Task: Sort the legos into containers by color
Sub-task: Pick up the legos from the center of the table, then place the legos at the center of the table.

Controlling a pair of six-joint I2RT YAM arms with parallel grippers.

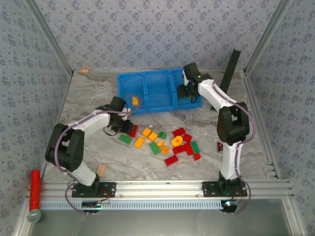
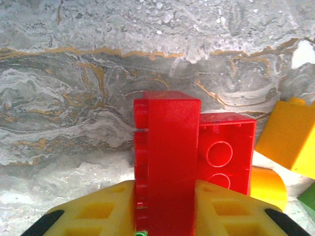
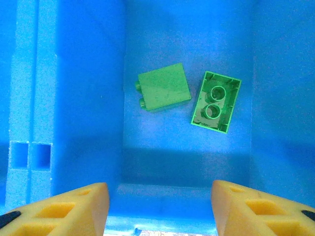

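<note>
My left gripper (image 2: 165, 209) is shut on a red brick (image 2: 167, 162), which lies on its long side between the yellow fingers (image 2: 98, 211) low over the table. A second red brick (image 2: 227, 152) lies against it, with yellow-orange bricks (image 2: 290, 135) to the right. From above, the left gripper (image 1: 129, 126) is at the left end of the scattered legos (image 1: 170, 141). My right gripper (image 1: 186, 91) hangs open over the right compartment of the blue bin (image 1: 147, 74). Below its fingertips (image 3: 74, 206) lie two green bricks (image 3: 164, 87) (image 3: 215, 101). A yellow brick (image 1: 135, 101) lies in the left compartment.
A tan wooden block (image 1: 101, 170) lies near the left arm's base, and a long red cylinder (image 1: 35, 189) on the front rail at far left. A black bar (image 1: 230, 69) leans behind the bin's right end. Metal frame posts edge the table.
</note>
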